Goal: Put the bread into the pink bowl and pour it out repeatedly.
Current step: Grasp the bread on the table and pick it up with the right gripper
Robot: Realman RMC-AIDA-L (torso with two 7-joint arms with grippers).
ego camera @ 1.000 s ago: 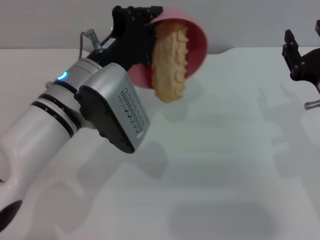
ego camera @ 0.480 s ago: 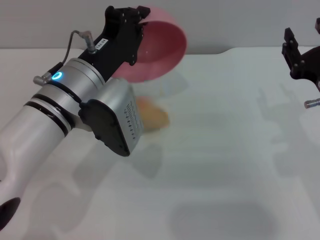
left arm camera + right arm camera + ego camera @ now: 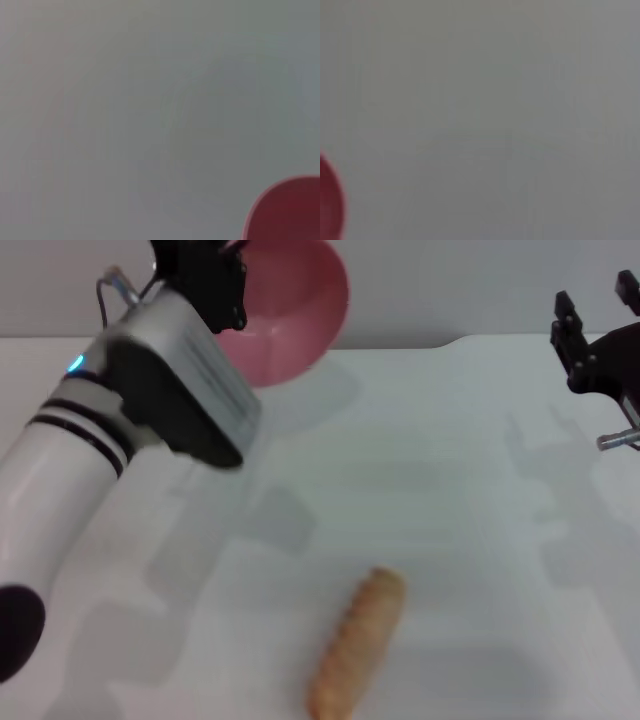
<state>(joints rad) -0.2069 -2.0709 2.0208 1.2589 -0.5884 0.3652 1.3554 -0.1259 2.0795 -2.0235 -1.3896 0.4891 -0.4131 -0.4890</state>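
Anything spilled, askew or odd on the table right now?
Only the expected: the elongated tan toy bread lies loose on the white table, outside the glossy pink plastic bowl, which the left gripper holds tilted and empty. Right gripper idles at the far right.

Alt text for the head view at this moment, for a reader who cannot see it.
The left gripper holds the empty pink bowl tipped on its side above the far left of the white table, while the bread lies on the table near the front edge. The right gripper hangs idle at far right.
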